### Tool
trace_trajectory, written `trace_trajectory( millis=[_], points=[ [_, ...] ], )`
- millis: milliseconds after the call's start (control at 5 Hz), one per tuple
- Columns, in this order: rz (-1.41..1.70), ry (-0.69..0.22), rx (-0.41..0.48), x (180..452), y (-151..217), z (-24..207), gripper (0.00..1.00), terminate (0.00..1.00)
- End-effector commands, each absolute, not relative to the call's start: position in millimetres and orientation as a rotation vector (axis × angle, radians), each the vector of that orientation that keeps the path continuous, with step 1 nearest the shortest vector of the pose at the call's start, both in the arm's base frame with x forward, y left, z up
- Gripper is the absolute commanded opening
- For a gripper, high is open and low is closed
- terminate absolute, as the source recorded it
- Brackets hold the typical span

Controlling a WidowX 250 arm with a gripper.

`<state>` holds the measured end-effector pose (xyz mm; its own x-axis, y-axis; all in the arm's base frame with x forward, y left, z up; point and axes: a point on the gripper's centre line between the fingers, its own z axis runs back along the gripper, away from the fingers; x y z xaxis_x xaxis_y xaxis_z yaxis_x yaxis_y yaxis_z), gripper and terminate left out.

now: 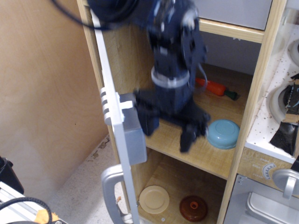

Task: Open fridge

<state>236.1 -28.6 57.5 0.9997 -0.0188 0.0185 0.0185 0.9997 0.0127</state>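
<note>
The fridge (119, 126) stands with its door swung wide, edge-on just left of the claw (163, 128), handle (110, 193) below. The claw is blurred, released, its fingers spread with nothing between them, in front of the cabinet's opening. A blue bowl (223, 134) sits right of it, an orange carrot (216, 87) behind, two discs lower down.
</note>
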Motion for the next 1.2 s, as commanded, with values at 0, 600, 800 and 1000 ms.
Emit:
trace_trajectory(
  millis=[0, 600, 800, 1000],
  points=[
    [-0.007, -0.118, 0.056, 248.2, 10.7, 76.9, 1.0, 0.0],
    [0.089, -0.192, 0.089, 205.5, 51.8, 73.6, 1.0, 0.0],
    [0.083, -0.202, 0.102, 198.8, 69.4, 78.9, 1.0, 0.0],
    [0.066, -0.202, 0.075, 199.8, 70.0, 84.8, 1.0, 1.0]
  ],
)
